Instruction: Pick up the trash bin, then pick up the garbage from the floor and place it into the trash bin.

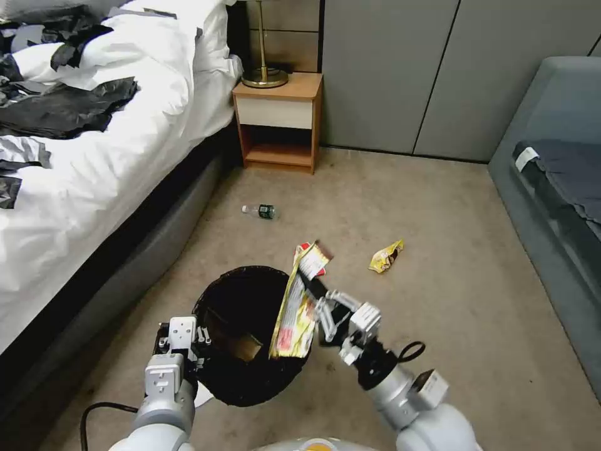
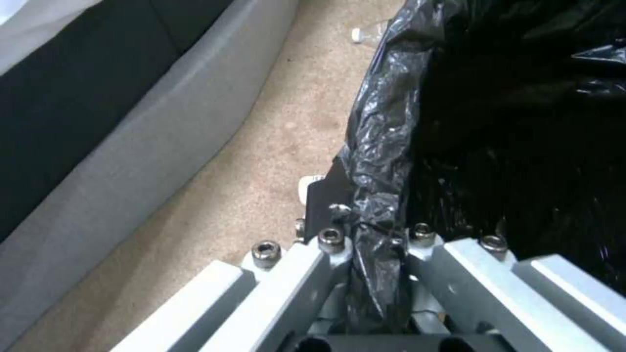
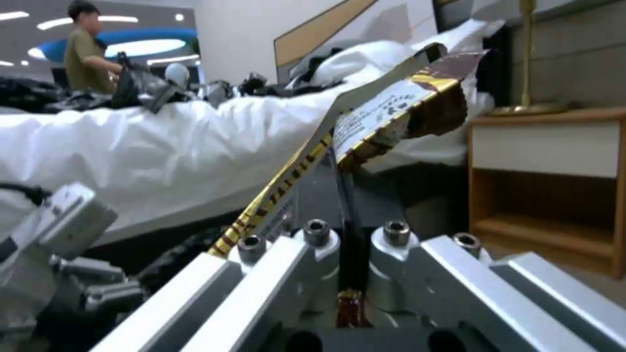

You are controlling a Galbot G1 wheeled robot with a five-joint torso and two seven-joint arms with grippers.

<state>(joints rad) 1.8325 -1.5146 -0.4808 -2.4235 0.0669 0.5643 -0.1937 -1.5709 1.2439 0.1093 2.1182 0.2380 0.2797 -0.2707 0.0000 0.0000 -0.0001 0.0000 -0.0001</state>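
A: The liner in the trash bin [image 1: 250, 376] is looking like thin glossy black plastic, crinkling where the left gripper [image 2: 365, 244] is pinching it between matt grey metal fingers with bare steel screws.

B: And the yellow snack wrapper [image 1: 294, 313] in the right gripper [image 1: 311, 275] is shining like printed foil, creased. The carpet [image 1: 407, 213] is looking matt and short-piled, the nightstand [image 1: 278, 119] is showing smooth wood, the bottle [image 1: 261, 212] clear plastic

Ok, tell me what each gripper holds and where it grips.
The left gripper pinches the trash bin by its bag-lined rim. The right gripper is shut on the upper end of a yellow wrapper hanging over the bin.
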